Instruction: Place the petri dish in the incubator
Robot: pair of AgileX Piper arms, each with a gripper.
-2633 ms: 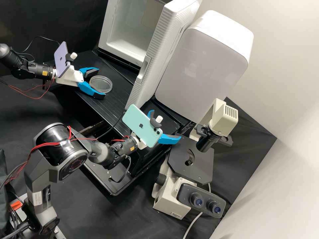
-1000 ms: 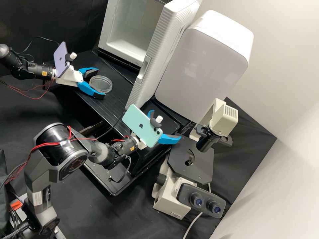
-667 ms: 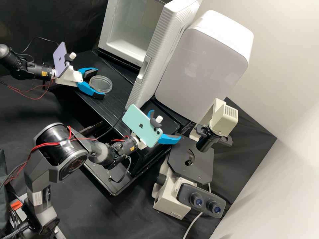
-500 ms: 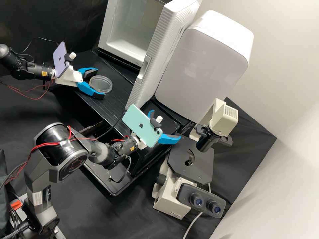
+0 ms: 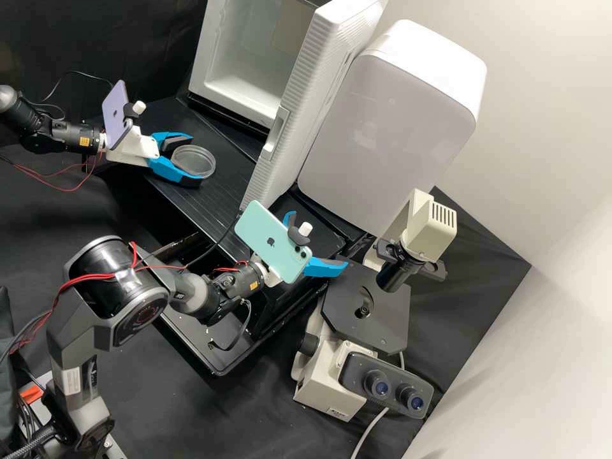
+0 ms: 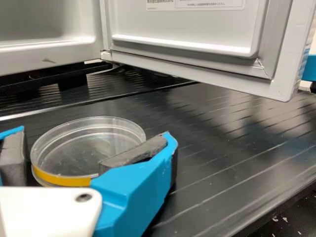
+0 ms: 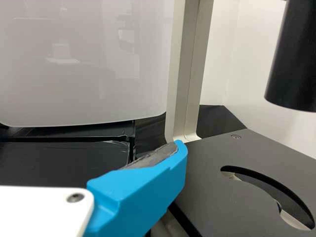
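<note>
Dish sits between the blue fingers, white box waits open

Left hand (image 5: pixel 192 159) lies low over the black tabletop (image 5: pixel 217 204), and its two blue fingers (image 6: pixel 140 170) are spread apart. The petri dish (image 5: pixel 201 163) lies flat on the tabletop between them. One finger is on each side of its round rim, very near it. It does not look as if they are squeezing yet, so the hand is not holding anything. I think the hand is kept low and level so the fingers can catch the thin side of the dish and not push down on its lid.

The dish is clear, with a yellow band round its side. It has not been lifted.

The incubator (image 5: pixel 252 60) is the white box just behind the dish. Its door (image 5: pixel 306 95) stands wide open, so the way in is free. The dish is near the opening, so the trip should be short.

The right hand (image 5: pixel 317 241) is well apart from the dish, above the flat black plate of the microscope (image 5: pixel 357 357). Its fingers are spread too, with nothing between them. It seems to wait there so it is not in the way.

Next the left fingers need to close gently. The dish is light and smooth, so it could slip or tip
</note>
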